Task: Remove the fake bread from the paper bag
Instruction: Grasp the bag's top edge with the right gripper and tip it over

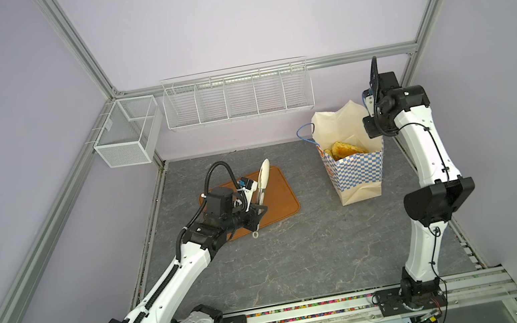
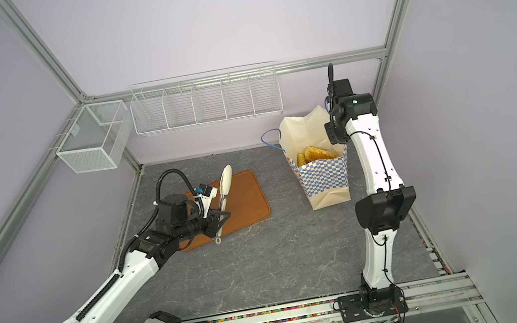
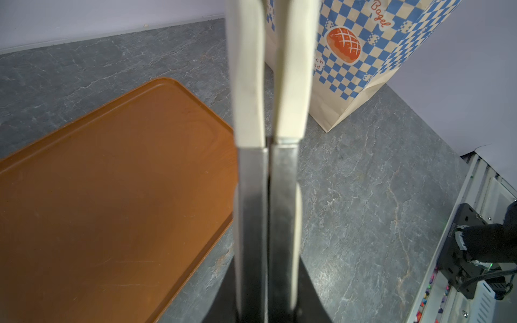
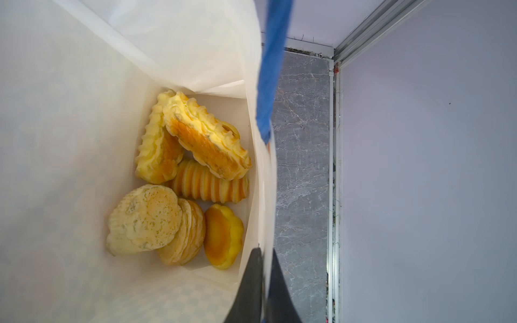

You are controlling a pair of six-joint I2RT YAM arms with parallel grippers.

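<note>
Table (image 1: 299, 250) grey, nothing unloaded onto it. Far right: paper bag (image 1: 357, 174) upright, mouth open; right gripper (image 4: 265, 279) pinched tight on its right wall, paper between the jaws. Left of centre: brown tray (image 1: 277, 198), bare. Over it, tongs (image 1: 262, 183) squeezed together in the left gripper (image 1: 257, 210), well apart from the bag. Six pieces of fake bread (image 4: 209, 184) counted, all at the bag's bottom. Judgement: extraction not begun, every piece left. Top views show the right gripper at the bag's rim; anything beneath the pile unseen
</note>
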